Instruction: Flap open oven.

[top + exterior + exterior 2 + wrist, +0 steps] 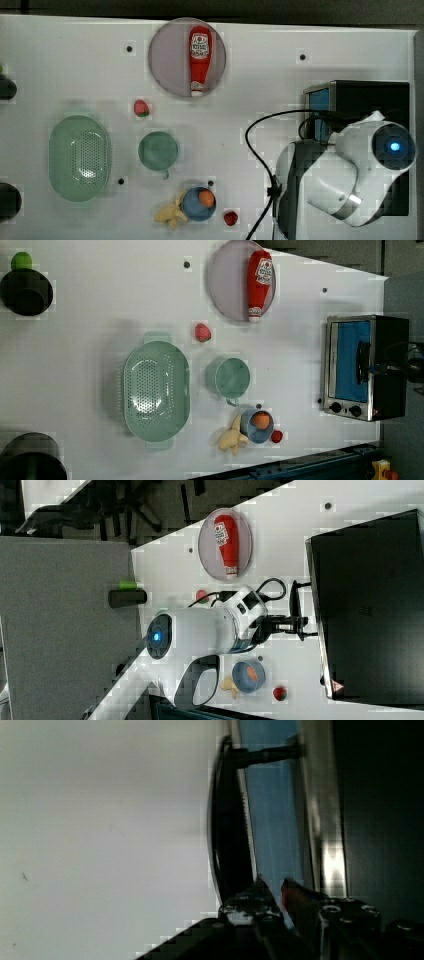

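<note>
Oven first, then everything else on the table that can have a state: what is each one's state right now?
oven: door shut, bar handle not yet pulled.
claw: narrow gap, at the oven's handle, grip not confirmed.
ketchup bottle: lying flat on the round plate, cap on.
colander: upright, nothing in it.
green cup: upright, nothing in it.
blue bowl: upright, holding an orange ball.

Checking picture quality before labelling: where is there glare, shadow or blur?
Wrist view: bright glare streak on the oven frame, gripper fingertips close and soft. Left view: soft shadow beside the colander. Top view: the arm hides much of the oven.
</note>
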Controlling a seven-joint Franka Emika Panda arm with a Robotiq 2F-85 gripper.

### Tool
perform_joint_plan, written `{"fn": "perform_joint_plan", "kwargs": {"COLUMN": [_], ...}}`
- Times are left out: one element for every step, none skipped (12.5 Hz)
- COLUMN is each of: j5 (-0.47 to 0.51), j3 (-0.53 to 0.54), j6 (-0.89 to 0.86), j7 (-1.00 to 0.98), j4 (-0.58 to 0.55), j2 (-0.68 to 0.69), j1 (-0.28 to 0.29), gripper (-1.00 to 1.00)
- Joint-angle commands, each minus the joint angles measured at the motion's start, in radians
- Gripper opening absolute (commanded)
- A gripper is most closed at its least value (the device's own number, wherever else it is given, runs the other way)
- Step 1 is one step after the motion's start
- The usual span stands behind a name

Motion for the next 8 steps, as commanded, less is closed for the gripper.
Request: {"fn": "perform_joint_plan", "kwargs": {"j5": [-0.003,-0.002,-0.002,-0.002,-0.003,-0.005,-0.009,-0.023], "j3": [-0.008,-0.007,-0.007,-0.004,-0.001,0.001,0.003,0.008], "j6": [0.090,0.091,0.094,0.097,0.103,0.106,0.106,0.106], "j7": [-0.052,-0.051,-0.052,-0.052,-0.052,-0.050,-0.043,-0.035], "j4": [-0.013,-0.027,-0.033,-0.034,-0.034,-0.035,-0.036,-0.042], "j2": [-0.007,-0.001,0.009,0.017,0.023,0.025,0.025,0.025], "j1": [0.002,0.002,0.003,0.004,0.007,0.013,0.022,0.032], "gripper": [-0.65,-0.65,-0.65,-0.65,-0.65,-0.65,-0.65,-0.65]}}
